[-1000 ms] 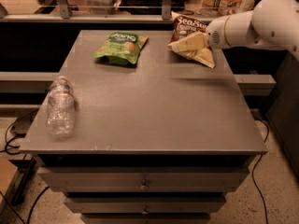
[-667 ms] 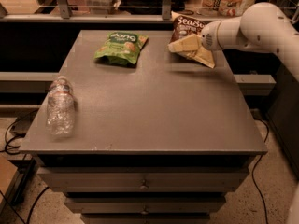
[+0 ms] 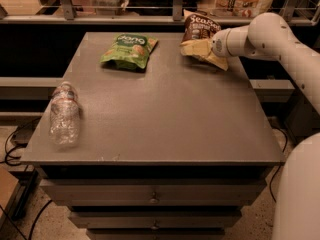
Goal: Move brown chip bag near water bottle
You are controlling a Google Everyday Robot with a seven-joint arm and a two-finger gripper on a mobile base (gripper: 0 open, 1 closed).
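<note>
Taking biggest first: grey tabletop (image 3: 165, 114) carries everything, w/ drawers below. Next the white arm (image 3: 270, 31), coming in from the 3 o'clock side & reaching to the far right corner. Change vs approx 1 s ago: the arm's thick bend has swung in toward the tabletop. The forearm now runs nearly level, pointing toward 9 o'clock. Wrist end has moved down and sideways.

Water bottle (image 3: 64, 113): lying on its side at 9 o'clock, close to the left edge, cap toward 12. Hasn't moved. Brown chip bag (image 3: 200, 34): at 1 o'clock near the back edge, dark top toward 12, pale part toward 6. Same spot as before, as far as I can see. Green bag (image 3: 127, 51): flat at 11 o'clock, also unmoved, well apart from the other two.

Claw (image 3: 214, 45): right at the brown chip bag's 3 o'clock side, touching or overlapping it. Can't tell if it's spread or clamped, since the wrist hides it.

Meaning for the task, IMO: only the arm re-posed, and the bag isn't carried yet, so the transfer hasn't begun. Bag & bottle sit at opp. corners, well apart. The whole diagonal haul toward 8–9 o'clock is left, passing on the 6 o'clock side of the green bag.
</note>
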